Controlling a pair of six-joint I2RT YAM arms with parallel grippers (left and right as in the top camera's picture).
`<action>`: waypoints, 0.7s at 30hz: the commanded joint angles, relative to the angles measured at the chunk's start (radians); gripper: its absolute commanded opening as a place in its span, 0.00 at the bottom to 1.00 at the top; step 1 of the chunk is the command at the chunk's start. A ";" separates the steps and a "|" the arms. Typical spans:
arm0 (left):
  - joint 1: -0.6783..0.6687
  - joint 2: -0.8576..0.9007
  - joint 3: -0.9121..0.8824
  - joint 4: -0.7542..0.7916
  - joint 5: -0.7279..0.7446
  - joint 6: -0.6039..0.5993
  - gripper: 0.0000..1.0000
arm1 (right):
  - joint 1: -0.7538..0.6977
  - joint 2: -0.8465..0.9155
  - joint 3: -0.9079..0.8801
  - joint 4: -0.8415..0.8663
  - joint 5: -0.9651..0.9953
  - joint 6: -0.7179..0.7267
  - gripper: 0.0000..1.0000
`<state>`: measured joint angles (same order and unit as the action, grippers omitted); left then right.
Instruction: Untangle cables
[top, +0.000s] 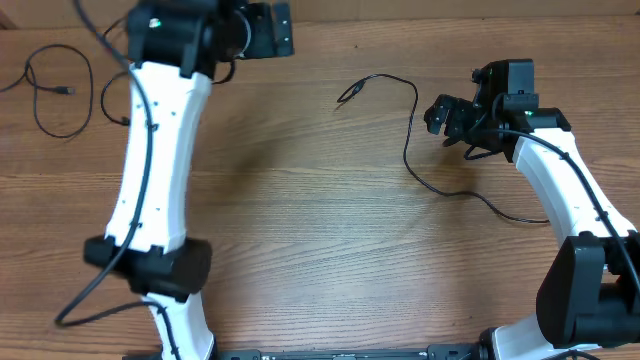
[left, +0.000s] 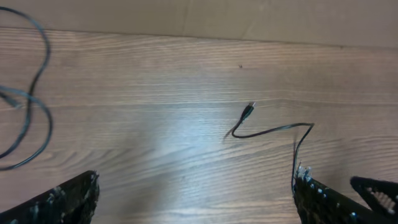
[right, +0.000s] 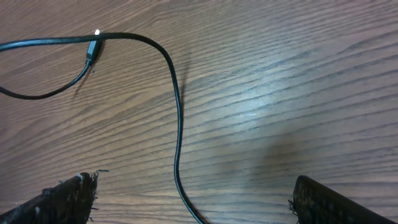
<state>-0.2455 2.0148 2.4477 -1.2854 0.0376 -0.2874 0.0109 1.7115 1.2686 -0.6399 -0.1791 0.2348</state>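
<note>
Separation is judged nearly complete from overhead; no knotted bundle is seen on the bench; one cable lies alone at centre-right, its plug towards the middle, its tail running under the right arm; two loops lie at far left, partly hidden by the left arm, so whether they are parted cannot be told from here; the left hand is held at the far edge, the right hand just beside the cable; nothing is gripped by either.

From the left wrist, the left hand is shown spread wide over bare bench; the cable ends ahead of it, well apart from the loops, which appear to cross only themselves; they are judged to be parted already.

From the right wrist, the right hand is spread and empty; the cable passes in view between its fingers, apparently untouched; by the plug two strands lie close, and whether they cross cannot be told.
</note>
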 joint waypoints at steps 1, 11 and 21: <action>-0.011 0.103 0.009 0.045 0.043 0.030 1.00 | -0.001 0.002 -0.004 0.001 -0.088 -0.002 1.00; -0.080 0.355 0.009 0.192 0.260 0.328 1.00 | -0.111 -0.048 0.010 -0.122 -0.323 0.006 1.00; -0.172 0.500 0.009 0.298 0.327 0.501 0.96 | -0.463 -0.099 0.007 -0.356 -0.307 0.143 1.00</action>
<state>-0.3992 2.4912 2.4477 -1.0199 0.3313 0.1600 -0.4137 1.6344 1.2694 -0.9894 -0.5167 0.3290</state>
